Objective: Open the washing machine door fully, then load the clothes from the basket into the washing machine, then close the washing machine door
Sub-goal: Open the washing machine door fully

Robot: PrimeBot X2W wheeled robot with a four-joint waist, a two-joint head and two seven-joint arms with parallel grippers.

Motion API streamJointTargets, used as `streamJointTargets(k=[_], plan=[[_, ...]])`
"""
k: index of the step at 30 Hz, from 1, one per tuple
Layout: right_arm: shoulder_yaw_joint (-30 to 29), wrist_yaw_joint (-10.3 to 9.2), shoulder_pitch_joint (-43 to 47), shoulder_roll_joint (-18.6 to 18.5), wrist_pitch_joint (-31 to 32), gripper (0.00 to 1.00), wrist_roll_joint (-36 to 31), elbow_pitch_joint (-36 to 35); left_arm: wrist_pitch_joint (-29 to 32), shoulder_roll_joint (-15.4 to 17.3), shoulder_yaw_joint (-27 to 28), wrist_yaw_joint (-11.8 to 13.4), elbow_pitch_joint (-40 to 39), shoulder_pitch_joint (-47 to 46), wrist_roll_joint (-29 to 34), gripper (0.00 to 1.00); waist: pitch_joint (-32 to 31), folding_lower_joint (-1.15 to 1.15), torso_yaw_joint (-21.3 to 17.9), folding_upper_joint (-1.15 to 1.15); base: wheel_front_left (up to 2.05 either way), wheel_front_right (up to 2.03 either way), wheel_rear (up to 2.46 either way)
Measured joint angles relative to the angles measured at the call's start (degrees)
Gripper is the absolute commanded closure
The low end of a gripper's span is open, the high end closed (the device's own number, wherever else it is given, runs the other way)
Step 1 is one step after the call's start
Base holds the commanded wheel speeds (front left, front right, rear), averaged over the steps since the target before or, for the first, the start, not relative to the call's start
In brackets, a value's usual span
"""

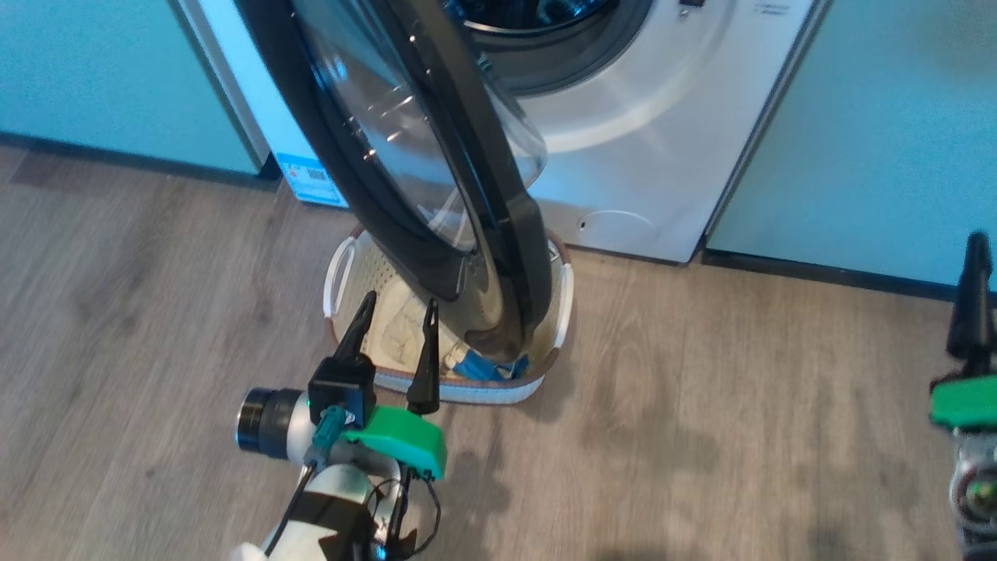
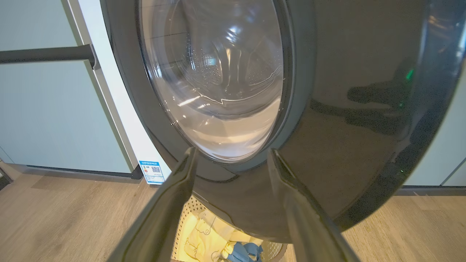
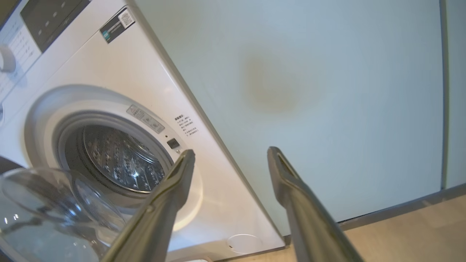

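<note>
The washing machine stands at the back with its steel drum exposed. The washing machine door, a black ring around a glass bowl, stands swung out over the basket on the floor. In the basket lie the clothes, pale yellow and cream, with a blue piece. My left gripper is open just in front of the basket's near rim, its fingers pointing at the door's lower ring. My right gripper is open far to the right, apart from everything, facing the cabinet.
Pale green cabinets flank the machine on both sides, and another cabinet front is at the left. A wood-look floor spreads around the basket. A blue label sits low on the machine's left.
</note>
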Motion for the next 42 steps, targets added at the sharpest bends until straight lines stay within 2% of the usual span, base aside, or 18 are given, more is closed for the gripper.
streamJointTargets(k=[2, 6, 10, 19, 27, 42], plan=[[-1.62, 0.00, 2.38, 1.00, -0.10, 0.00, -5.36, -0.88, 0.00, 0.00, 0.43, -0.02, 0.00, 0.60, 0.41, 0.00, -0.76, 0.00, -0.62, 0.00, 0.00, 0.00, 0.00], [-3.30, 0.00, 6.67, 4.02, -0.13, 0.00, -11.55, -3.03, 0.00, 0.04, 1.41, -0.43, 0.09, 1.87, 0.42, 0.00, -2.21, 0.00, -1.61, 0.00, 0.00, 0.00, 0.00], [-4.48, 0.01, 10.71, 5.27, -0.13, 0.00, -18.85, -5.81, 0.00, 0.04, 1.64, -0.51, 0.14, 3.09, 0.42, 0.00, -3.59, 0.00, -2.15, 0.00, 0.00, 0.00, 0.00], [-6.81, 0.01, 18.30, 7.10, -0.13, 0.00, -27.87, -10.60, 0.00, 0.10, 3.20, -0.52, 0.20, 6.17, 0.42, 0.00, -6.03, 0.00, -2.98, 0.00, 0.00, 0.00, 0.00], [-6.94, 0.01, 20.50, 7.73, 0.05, 0.00, -31.38, -12.18, 0.00, 0.11, 3.48, -0.96, 0.20, 7.40, 0.58, 0.00, -6.82, 0.00, -3.70, 0.00, 0.00, 0.00, 0.00], [-6.76, 0.01, 21.31, 7.83, 0.04, 0.00, -31.12, -12.18, 0.00, 0.13, 4.36, -1.02, 0.76, 7.40, 0.85, 0.00, -6.68, 0.01, -4.19, 0.00, 0.00, 0.00, 0.00]])
